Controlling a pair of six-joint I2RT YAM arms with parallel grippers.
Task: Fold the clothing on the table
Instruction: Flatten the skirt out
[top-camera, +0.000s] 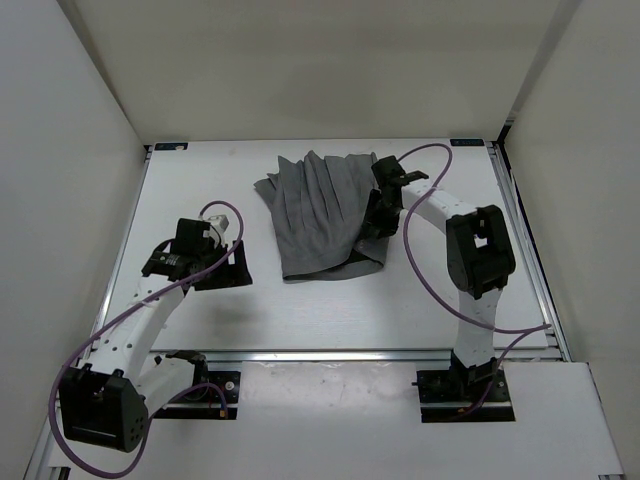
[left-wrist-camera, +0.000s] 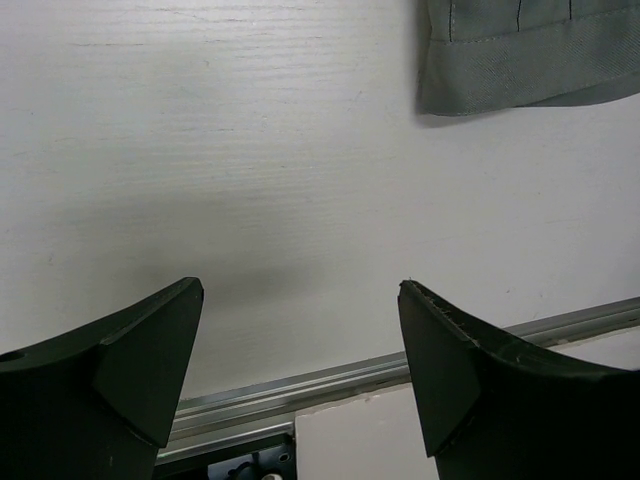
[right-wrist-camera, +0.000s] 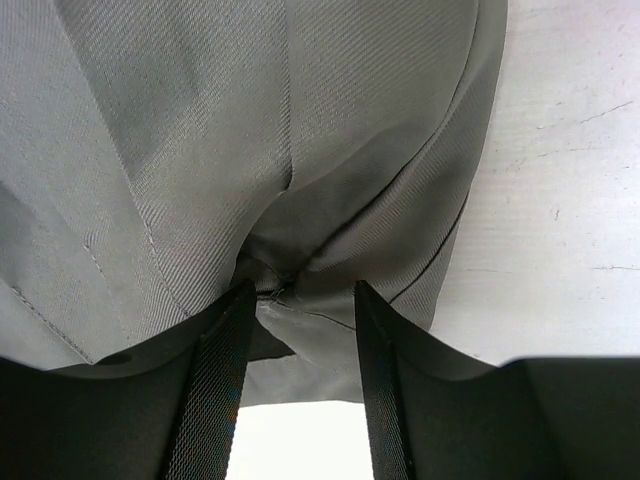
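The grey pleated clothing (top-camera: 320, 215) lies crumpled on the white table (top-camera: 200, 180), back of centre. My right gripper (top-camera: 374, 218) is at the garment's right edge. In the right wrist view its fingers (right-wrist-camera: 225, 350) stand partly apart, astride a puckered fold of the clothing (right-wrist-camera: 250, 120); the right gripper (right-wrist-camera: 305, 290) is open, with cloth between the jaws but not pinched. My left gripper (top-camera: 222, 266) hovers over bare table left of the garment. In its wrist view the left gripper (left-wrist-camera: 300, 290) is wide open and empty, with a hemmed corner of the clothing (left-wrist-camera: 520, 60) at top right.
A silver rail (top-camera: 330, 355) runs along the table's near edge, with more rails at the sides (top-camera: 525, 230). White walls enclose the table on three sides. Purple cables (top-camera: 420, 260) loop beside each arm.
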